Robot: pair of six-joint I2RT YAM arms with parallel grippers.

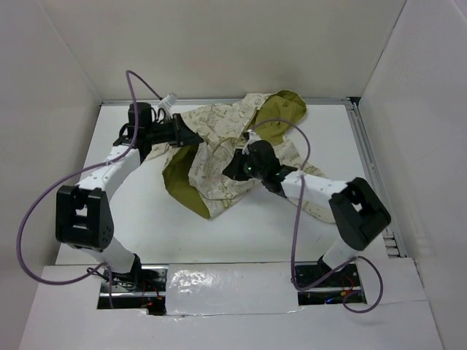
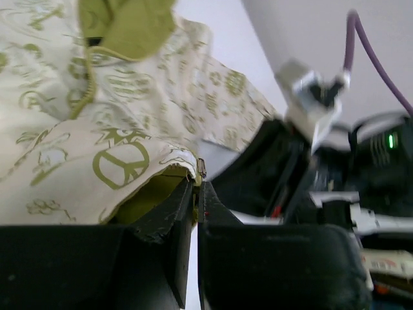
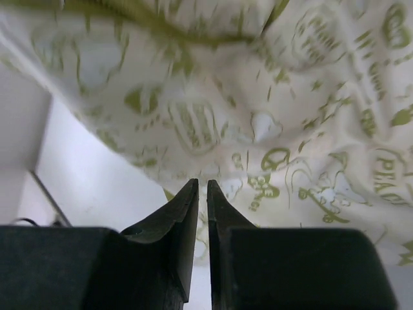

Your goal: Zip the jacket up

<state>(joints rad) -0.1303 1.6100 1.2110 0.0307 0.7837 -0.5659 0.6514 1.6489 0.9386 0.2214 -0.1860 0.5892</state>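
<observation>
Pinching the jacket (image 2: 97, 161) hem at centre frame, left gripper (image 2: 196, 187) is nearer the zipper; right gripper (image 3: 201, 188), jaws narrow, sits above the cloth.

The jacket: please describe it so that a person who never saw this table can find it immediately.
Look at the far half of the white table, between the two black grippers. There lies a crumpled jacket of cream fabric. Olive-green printed motifs and an olive-green lining, turned outward at its near-left edge and far end, set it apart; nothing else here is cloth.
</observation>
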